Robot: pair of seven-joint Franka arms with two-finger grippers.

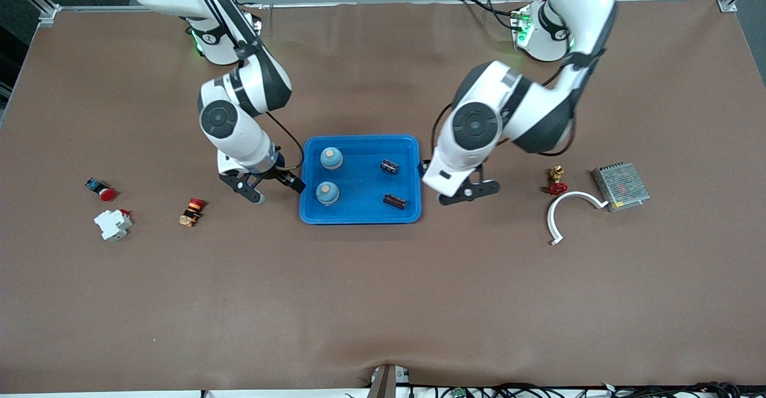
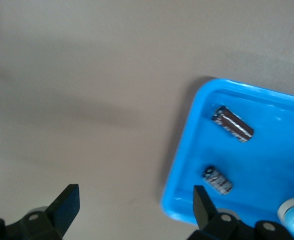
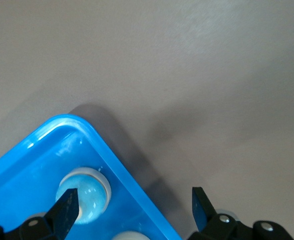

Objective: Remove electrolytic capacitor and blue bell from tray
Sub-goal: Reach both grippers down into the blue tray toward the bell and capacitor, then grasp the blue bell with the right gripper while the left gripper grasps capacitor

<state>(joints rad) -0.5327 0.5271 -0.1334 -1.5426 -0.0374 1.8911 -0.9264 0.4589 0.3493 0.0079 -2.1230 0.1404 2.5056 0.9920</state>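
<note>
Bells (image 1: 331,158) (image 1: 327,193), two of them, I see inside the blue tray (image 1: 359,215) toward the right arm's end, and two capacitors (image 1: 389,166) (image 1: 394,201) lie in it toward the left arm's end. My right gripper (image 1: 270,190) hangs open and empty just beside the tray, over the tabletop (image 1: 383,302). My left gripper (image 1: 464,193) is also open, empty, over the tray's edge at the left arm's end.
</note>
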